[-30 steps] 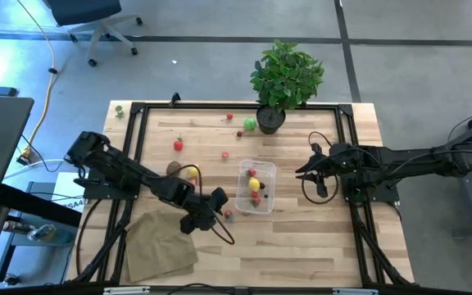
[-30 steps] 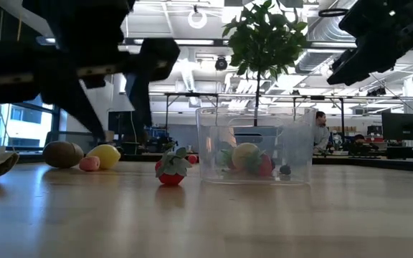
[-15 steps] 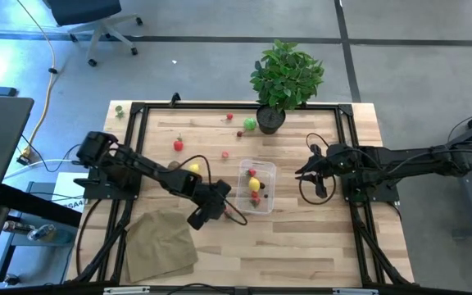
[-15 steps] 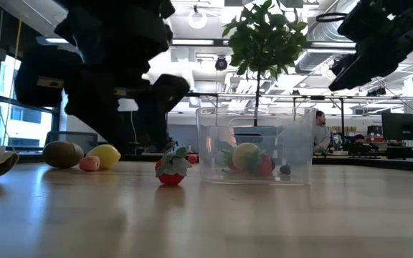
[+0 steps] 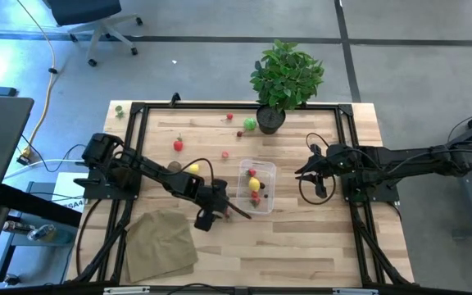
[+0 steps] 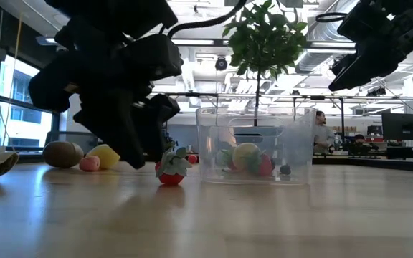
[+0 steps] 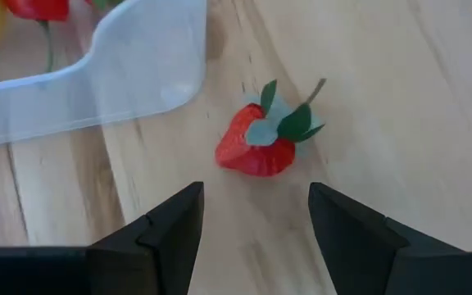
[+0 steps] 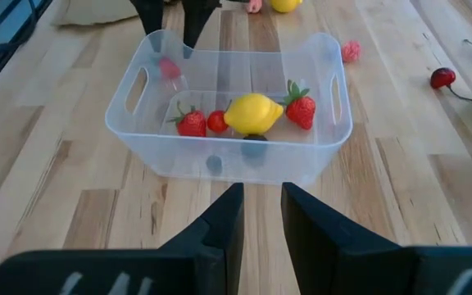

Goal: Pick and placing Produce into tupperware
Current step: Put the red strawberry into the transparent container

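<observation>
Hovering low with fingers spread, left end effector [image 7: 252,221] frames a toy strawberry [image 7: 260,139] lying on the worktop [image 7: 400,98] just beside the clear tupperware [image 7: 88,65]. Approach step, not yet gripped. Next: lower, straddle, clench, lift over the rim. Right end effector [image 5: 308,167] parked apart, nearly closed, empty.

Your left gripper [image 7: 252,215] has bare wood either side of the strawberry [image 7: 257,141]; the tupperware [image 7: 97,74] wall crowds one flank, the tan cloth [image 5: 161,244] lies well to the left.
</observation>
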`<state>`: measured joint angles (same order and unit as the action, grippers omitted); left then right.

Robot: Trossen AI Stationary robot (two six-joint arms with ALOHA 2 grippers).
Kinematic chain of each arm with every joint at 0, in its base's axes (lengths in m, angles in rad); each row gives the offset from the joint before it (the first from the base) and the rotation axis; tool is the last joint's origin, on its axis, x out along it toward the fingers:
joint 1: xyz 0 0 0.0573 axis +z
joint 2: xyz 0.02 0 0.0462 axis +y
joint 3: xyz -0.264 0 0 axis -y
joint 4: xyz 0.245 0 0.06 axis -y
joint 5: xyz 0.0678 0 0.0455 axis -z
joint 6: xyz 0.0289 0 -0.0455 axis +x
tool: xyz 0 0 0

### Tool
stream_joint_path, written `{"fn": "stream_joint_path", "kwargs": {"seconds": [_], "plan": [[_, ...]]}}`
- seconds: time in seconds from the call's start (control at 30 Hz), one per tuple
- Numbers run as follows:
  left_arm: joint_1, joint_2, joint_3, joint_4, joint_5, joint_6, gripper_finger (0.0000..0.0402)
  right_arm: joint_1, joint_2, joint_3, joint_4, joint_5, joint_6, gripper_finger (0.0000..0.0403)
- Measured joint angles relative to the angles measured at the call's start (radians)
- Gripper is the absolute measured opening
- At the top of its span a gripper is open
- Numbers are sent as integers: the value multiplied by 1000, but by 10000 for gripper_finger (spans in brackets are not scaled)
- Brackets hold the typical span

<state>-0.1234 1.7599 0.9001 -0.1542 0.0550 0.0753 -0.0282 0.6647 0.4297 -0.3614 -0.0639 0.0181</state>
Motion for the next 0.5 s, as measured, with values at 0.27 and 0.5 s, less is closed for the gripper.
{"fn": "stream_joint_path", "kwargs": {"seconds": [0.27, 0.5], "plan": [[0, 0, 0, 50, 35, -14, 212, 0, 0, 0, 0, 0, 0, 73], [9, 0, 0, 57, 12, -47, 212, 0, 0, 0, 0, 0, 0, 73]]}}
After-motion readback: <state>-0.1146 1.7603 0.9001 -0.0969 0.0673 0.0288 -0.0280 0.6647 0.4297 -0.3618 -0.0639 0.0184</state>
